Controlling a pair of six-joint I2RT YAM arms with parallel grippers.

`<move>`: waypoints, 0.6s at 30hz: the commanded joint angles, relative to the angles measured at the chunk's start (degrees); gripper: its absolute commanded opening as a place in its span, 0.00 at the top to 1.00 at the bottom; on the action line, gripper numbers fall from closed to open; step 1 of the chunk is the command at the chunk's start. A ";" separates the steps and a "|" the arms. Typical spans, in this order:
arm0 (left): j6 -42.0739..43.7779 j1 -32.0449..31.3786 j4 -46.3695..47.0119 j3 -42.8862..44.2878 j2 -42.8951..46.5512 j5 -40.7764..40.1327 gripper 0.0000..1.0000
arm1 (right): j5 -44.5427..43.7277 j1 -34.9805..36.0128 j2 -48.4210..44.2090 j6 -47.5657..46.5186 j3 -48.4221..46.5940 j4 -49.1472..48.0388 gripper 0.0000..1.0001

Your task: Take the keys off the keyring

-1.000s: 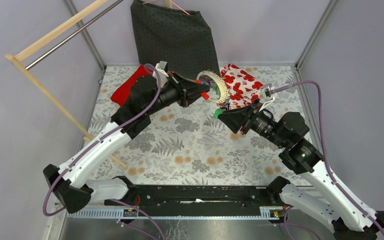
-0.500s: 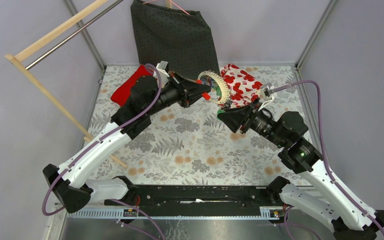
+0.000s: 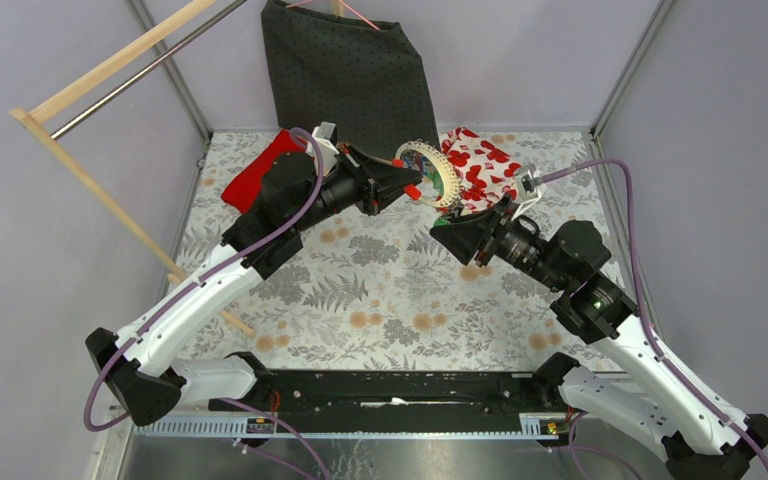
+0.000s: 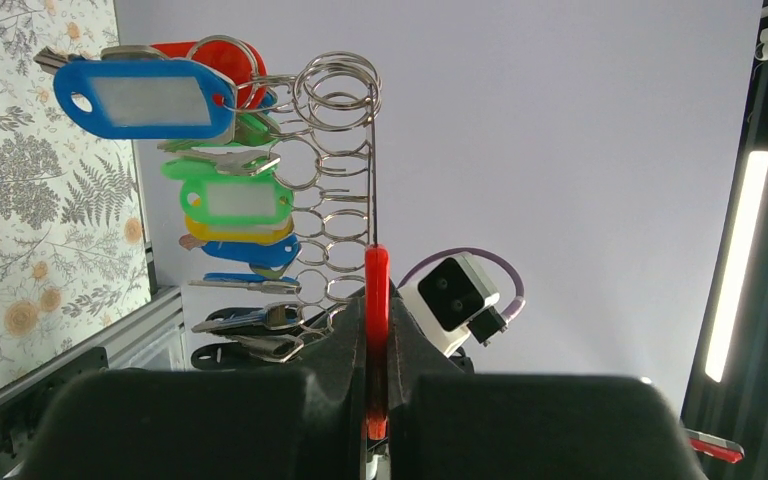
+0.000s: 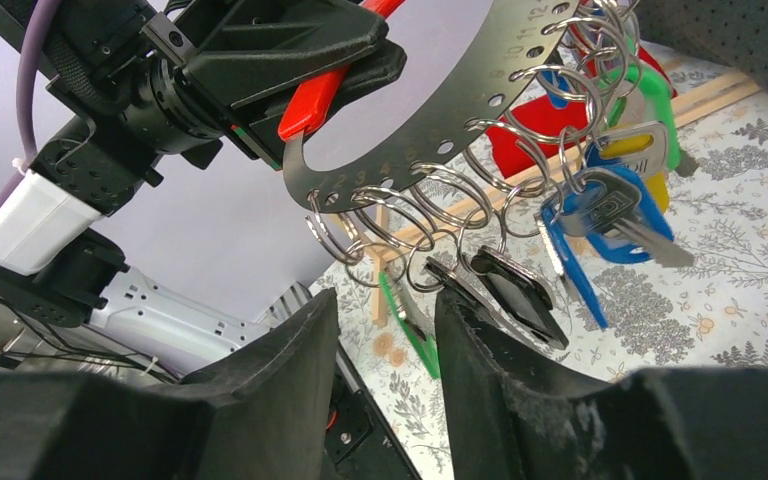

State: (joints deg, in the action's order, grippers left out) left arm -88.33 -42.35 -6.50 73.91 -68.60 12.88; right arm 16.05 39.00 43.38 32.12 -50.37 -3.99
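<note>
Two robot arms meet in the air above the far middle of a bench (image 3: 360,290) covered in a fern-print cloth. The left gripper (image 3: 407,184) is closed tight on the red handle (image 4: 376,290) of the keyring (image 3: 438,172) and holds the ring up off the bench. The keyring is a flat silvery arc pierced with a row of numbered holes. Wire loops (image 5: 390,225) hang from the holes, and the keys (image 4: 222,200) dangle from these loops in a bunch. Their plastic heads are blue, green, yellow and red, and there is also a black key (image 5: 510,290). The right gripper (image 3: 441,231) sits just below the ring, on its near right side, with its fingers about half apart. In the right wrist view a green tag (image 5: 407,325) hangs down into the gap between those fingers. The black key lies just beside one finger, but it is not clear whether either finger touches a key. On the bench behind the arms, a red cloth (image 3: 250,180) lies at the far left and a white cloth with red flowers (image 3: 490,165) at the far right. A dark dotted fabric (image 3: 350,70) hangs at the back wall.
</note>
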 commanded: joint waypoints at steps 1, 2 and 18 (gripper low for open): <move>-0.95 -0.32 3.87 2.73 1.47 -2.07 1.00 | 2.31 0.27 0.57 1.21 0.55 -4.93 0.54; -1.00 -0.36 3.94 2.73 1.39 -2.14 1.00 | 2.29 0.30 0.57 1.34 0.71 -5.30 0.55; -0.75 -0.30 5.17 0.80 1.34 -2.25 1.00 | 2.67 0.28 -0.07 2.86 2.78 -8.51 0.69</move>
State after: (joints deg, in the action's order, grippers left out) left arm -88.33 -42.48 -6.39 73.89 -68.60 12.12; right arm 17.67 39.00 43.99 34.52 -47.37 -8.62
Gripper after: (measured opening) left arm 0.043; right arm 0.325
